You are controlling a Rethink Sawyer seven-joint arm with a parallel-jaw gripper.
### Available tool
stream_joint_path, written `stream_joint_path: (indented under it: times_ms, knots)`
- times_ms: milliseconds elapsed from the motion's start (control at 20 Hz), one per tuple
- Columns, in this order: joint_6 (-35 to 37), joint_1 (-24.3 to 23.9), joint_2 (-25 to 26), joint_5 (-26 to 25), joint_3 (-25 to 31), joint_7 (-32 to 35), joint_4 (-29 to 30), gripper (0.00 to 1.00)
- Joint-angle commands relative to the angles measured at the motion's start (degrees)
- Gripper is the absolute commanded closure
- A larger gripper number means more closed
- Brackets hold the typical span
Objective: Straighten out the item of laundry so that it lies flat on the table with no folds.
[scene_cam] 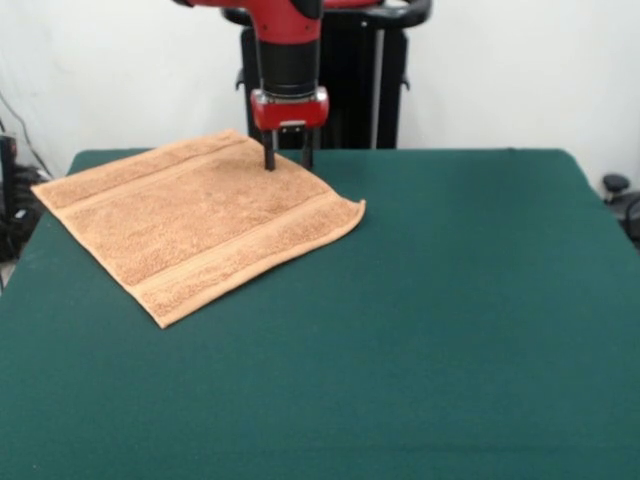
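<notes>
A tan-orange terry towel lies spread on the dark green table, at the far left part of it, turned like a diamond. Woven border bands run near its far-left and near-right edges. It looks flat, with its right corner slightly curled up. My gripper hangs from the red and black arm above the towel's far edge. Its two dark fingers point down, stand apart and reach the towel's far edge or just above it. Nothing is between them.
The robot's black pedestal stands behind the table's far edge. Dark cables and gear sit off the table's left side, and a black object off its right side.
</notes>
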Motion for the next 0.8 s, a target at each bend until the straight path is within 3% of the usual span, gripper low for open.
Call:
stream_joint_path:
  times_ms: [50,500,800]
  knots:
    - [0.52,-0.32,5.44,-0.41,2.06,8.56,-3.35,0.0]
    - [3.51,-1.64,5.04,-0.36,4.44,8.0,-5.12,0.0]
    - [10.95,-3.04,-6.27,0.9,6.93,7.42,2.05,0.0]
